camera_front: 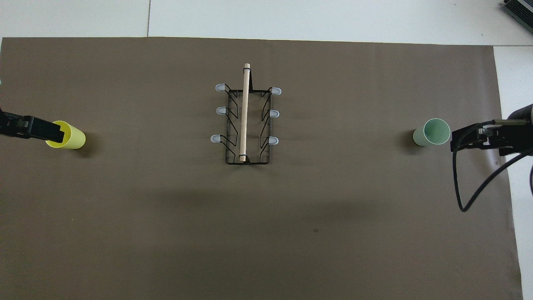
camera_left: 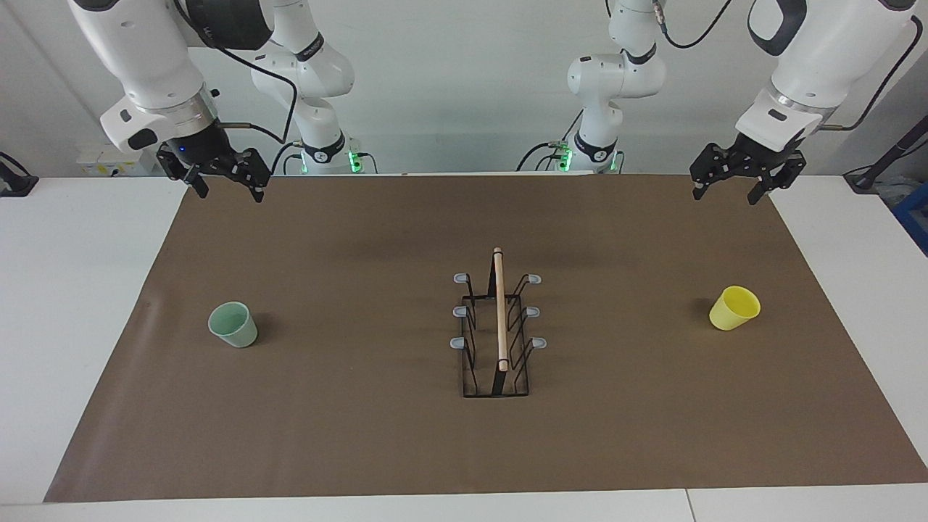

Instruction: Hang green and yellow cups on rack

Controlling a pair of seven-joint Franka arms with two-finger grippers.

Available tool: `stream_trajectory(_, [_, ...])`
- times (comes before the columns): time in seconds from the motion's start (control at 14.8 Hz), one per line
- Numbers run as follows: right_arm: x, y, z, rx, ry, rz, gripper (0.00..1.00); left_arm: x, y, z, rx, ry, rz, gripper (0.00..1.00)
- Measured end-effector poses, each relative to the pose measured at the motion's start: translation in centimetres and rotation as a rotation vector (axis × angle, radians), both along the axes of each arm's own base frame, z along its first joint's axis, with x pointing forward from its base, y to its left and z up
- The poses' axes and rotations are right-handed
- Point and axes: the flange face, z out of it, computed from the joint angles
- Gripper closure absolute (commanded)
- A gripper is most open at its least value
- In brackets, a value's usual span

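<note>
The black wire rack [camera_left: 499,312] with its wooden rod stands mid-mat; its grey-tipped prongs are all bare. It also shows in the overhead view [camera_front: 245,116]. The mint green cup [camera_left: 233,324] [camera_front: 433,132] stands upright, mouth up, toward the right arm's end. The yellow cup [camera_left: 734,307] [camera_front: 68,135] stands upright toward the left arm's end. My right gripper [camera_left: 226,192] [camera_front: 456,139] hangs open and empty, high over one side of the mat, apart from the green cup. My left gripper [camera_left: 727,194] [camera_front: 54,131] hangs open and empty, high over the other side, apart from the yellow cup.
A brown mat [camera_left: 362,435] covers most of the white table [camera_left: 72,290]. A black cable [camera_front: 458,196] loops down from the right arm's wrist. A dark object [camera_left: 14,181] sits at the table's edge by the right arm's end.
</note>
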Motion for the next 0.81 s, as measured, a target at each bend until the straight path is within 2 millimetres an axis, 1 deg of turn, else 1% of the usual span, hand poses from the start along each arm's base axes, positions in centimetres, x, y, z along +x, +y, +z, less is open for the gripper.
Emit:
stream_trajectory(0.54, [0.00,0.02,0.00,0.001,0.000,0.000,0.00,-0.07,0.00,-0.21,-0.002,0.004,0.007,0.00])
stream_trajectory(0.81, [-0.11,0.35,0.02,0.002,0.004,0.008,0.00,-0.21,-0.05,-0.42,-0.002,0.013,0.006,0.00])
